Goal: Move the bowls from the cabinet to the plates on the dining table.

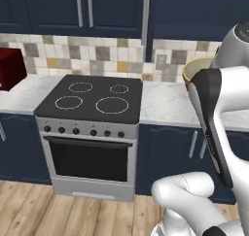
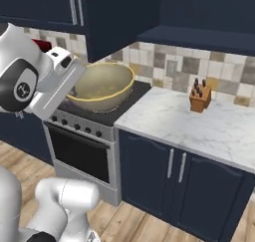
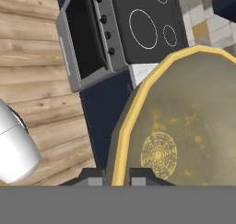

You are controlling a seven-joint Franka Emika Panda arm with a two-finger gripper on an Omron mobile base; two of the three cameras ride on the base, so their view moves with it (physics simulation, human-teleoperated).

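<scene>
Bowl [image 2: 102, 86] held in the air by the gripper [image 3: 116, 174], whose two fingers are closed on its rim, one on the inside and one on the outside, as the hand view shows. It is round and deep, beige-tan outside, with a paler yellowish rim and a speckled olive-yellow inside that carries a ring pattern at its bottom. In the right base view it hangs tilted above the front right part of the stove [image 2: 94, 119], near the edge where the hob meets the marble counter [image 2: 199, 124]. In the left base view its rim [image 1: 197, 67] peeks out behind the white arm, above the counter to the right of the hob. A knife block [image 2: 199, 97] stands further along the counter, towards the tiled wall, well apart from the bowl. Navy wall cupboards [image 1: 112, 9] with silver bar handles hang above.
</scene>
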